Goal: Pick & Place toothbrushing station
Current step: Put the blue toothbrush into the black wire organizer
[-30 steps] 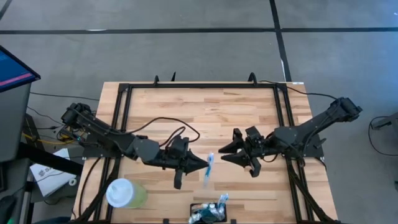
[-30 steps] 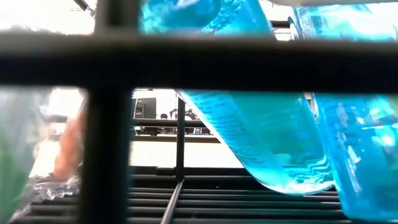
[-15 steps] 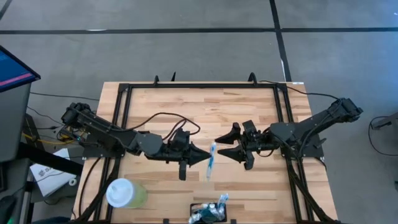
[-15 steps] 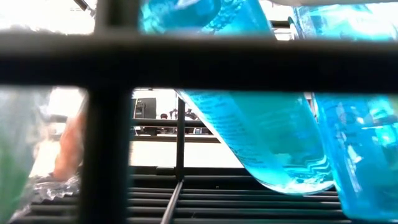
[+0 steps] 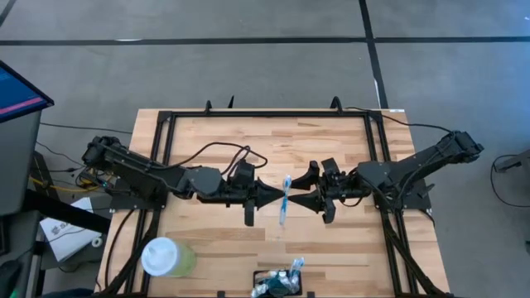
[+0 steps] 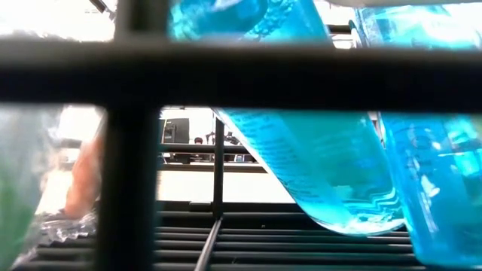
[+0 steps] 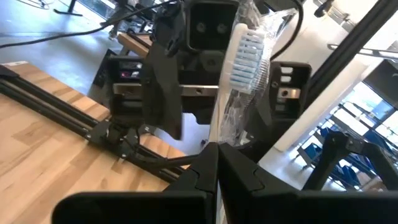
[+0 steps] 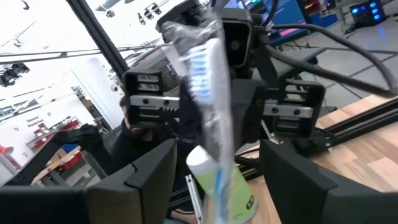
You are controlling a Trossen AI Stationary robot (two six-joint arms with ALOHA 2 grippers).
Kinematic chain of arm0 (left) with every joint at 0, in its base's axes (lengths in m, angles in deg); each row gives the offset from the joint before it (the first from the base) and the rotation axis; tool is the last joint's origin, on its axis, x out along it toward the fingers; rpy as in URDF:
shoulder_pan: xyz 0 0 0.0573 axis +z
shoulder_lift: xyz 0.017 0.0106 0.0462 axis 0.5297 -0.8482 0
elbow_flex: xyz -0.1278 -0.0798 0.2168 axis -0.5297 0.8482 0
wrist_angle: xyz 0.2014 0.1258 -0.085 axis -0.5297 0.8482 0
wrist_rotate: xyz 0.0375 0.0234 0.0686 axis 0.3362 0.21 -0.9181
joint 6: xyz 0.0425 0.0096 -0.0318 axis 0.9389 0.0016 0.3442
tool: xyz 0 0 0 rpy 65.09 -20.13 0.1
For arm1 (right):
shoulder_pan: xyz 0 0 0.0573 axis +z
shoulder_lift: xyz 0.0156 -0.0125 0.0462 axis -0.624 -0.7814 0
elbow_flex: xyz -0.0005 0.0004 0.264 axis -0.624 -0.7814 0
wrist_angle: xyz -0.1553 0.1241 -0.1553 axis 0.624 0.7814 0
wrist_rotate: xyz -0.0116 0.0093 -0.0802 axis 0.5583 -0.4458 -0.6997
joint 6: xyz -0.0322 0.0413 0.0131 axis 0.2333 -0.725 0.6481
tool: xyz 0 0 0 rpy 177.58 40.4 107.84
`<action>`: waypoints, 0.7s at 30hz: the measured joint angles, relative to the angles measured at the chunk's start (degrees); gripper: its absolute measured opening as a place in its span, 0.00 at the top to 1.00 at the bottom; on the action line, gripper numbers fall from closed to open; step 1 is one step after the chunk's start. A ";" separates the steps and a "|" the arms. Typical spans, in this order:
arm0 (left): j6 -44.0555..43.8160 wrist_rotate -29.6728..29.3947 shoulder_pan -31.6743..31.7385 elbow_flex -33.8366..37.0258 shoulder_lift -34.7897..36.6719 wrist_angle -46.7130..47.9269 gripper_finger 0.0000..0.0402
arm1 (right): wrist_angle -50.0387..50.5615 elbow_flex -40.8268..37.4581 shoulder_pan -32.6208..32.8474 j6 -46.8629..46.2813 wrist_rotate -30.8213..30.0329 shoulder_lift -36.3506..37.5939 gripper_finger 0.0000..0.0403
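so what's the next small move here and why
Probably shut the right end effector on the wrapped toothbrush. The left end effector pinches it upright above the table, and the right fingers stand open either side of it.

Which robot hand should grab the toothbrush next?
The right hand, probably: it is open around the wrapped toothbrush that the left hand holds pinched mid-table, so it only needs to close.

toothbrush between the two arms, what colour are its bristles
White with blue, on the wrapped toothbrush; the left wrist view shows them best.
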 joint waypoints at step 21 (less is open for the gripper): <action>-1.09 0.19 2.15 0.00 -0.31 1.38 1.00 | 0.02 0.00 -3.42 -1.57 0.74 0.00 0.54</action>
